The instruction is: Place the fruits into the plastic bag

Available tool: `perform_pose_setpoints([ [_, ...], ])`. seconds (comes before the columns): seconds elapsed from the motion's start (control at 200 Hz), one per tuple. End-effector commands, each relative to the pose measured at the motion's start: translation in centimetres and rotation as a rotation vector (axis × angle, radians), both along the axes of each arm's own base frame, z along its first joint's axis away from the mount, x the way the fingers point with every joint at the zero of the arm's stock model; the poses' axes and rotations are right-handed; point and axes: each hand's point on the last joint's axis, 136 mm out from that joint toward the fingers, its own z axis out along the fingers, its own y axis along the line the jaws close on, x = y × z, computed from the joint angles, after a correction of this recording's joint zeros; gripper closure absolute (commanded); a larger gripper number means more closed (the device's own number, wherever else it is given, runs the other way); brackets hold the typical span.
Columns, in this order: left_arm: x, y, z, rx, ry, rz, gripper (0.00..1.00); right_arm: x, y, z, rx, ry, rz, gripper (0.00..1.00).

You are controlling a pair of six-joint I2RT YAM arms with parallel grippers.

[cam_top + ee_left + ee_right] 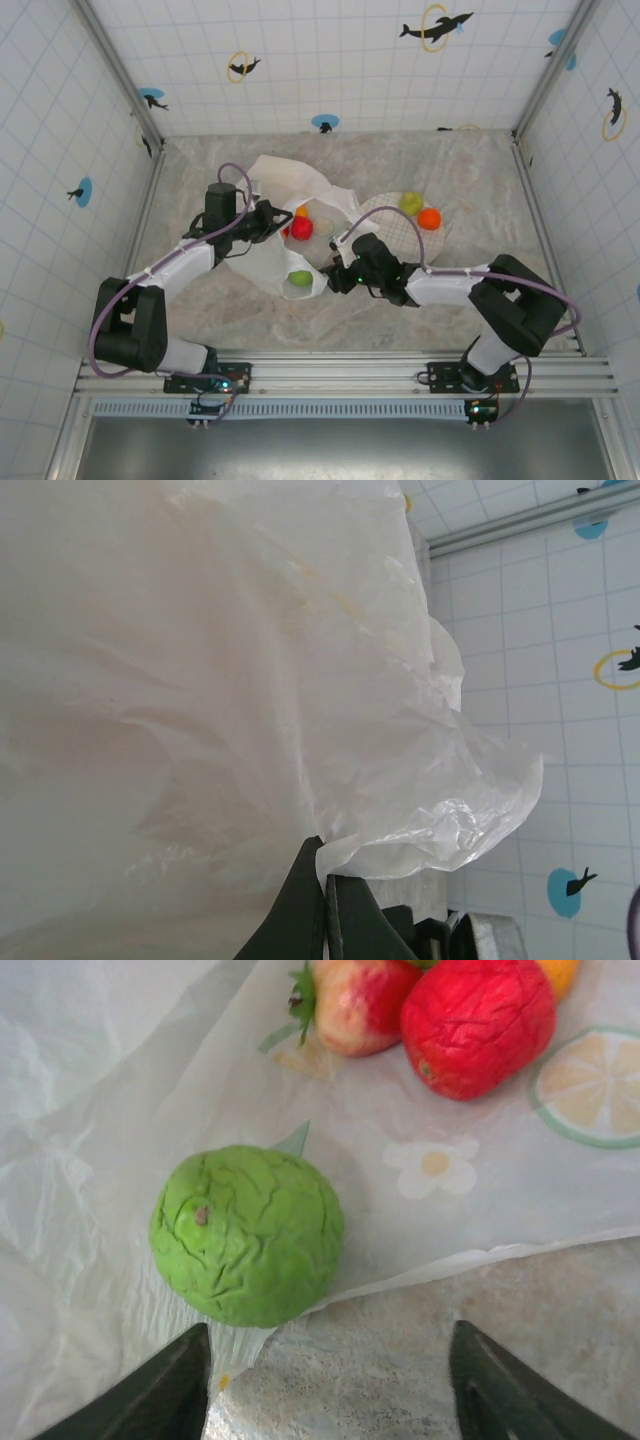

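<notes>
4 fruits (301,228) seen in bag (268,268), 2 on plate (388,214); L gripper (322,856) pinches bag, R gripper (328,1332) open, empty

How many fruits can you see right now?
6. On the plastic bag: a green fruit, a red fruit, a pink-red fruit, an orange fruit. On the plate: a yellow-green fruit and a second orange fruit. Bag folds may hide more.

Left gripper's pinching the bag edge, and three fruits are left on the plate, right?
Not three: the top view shows two on the plate, a yellow-green fruit and an orange fruit. The left gripper is shut on the edge of the plastic bag, as you say.
</notes>
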Motion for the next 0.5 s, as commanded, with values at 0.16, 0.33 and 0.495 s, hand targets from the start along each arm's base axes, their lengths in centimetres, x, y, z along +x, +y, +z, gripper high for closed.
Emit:
perform_pose_setpoints([
  [0.16,0.2,0.1,-0.2,-0.010,0.002,-0.004,1.00,0.5,4.3,-0.9,0.039,0.025,0.087,0.47],
  [0.33,0.1,0.1,-0.1,-0.011,-0.002,-0.006,1.00,2.7,7.4,0.0,0.106,0.010,0.074,0.50],
  [0.495,0.1,0.1,-0.1,-0.012,-0.001,-0.010,1.00,5.0,10.3,-0.2,0.142,0.027,0.051,0.51],
])
